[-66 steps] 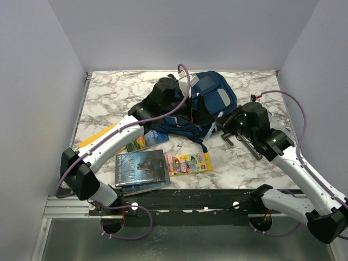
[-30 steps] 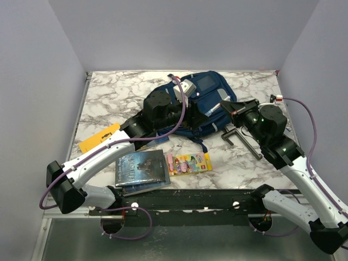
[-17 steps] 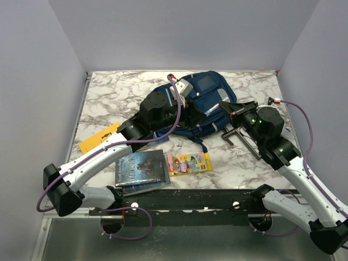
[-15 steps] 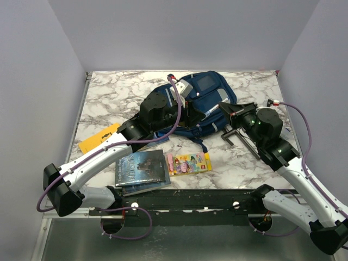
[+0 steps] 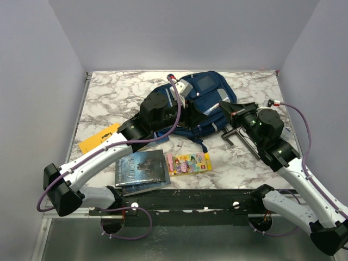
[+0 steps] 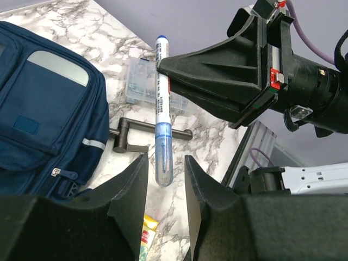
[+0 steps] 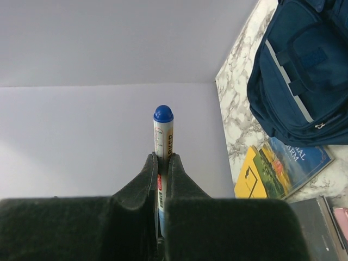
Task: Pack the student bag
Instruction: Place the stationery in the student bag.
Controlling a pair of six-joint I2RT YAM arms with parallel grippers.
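- Yellow booklet at the left side of the tabletop; dark book stack at the near edge.
- Left claw spread; its fingers flank the clear end of a blue-capped marker, with a gap on each side.
- Student bag lies flat at far centre, its near-left part under the left arm.
- Marker is held off the tabletop by the bag's right side.
- Right claw is pinching the marker near its capped end.

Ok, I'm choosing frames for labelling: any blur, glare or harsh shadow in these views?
Top external: sharp, evenly lit, only soft shadows on the table. Left wrist: the marker is crisp, no glare. Right wrist: marker and student bag both sharp.
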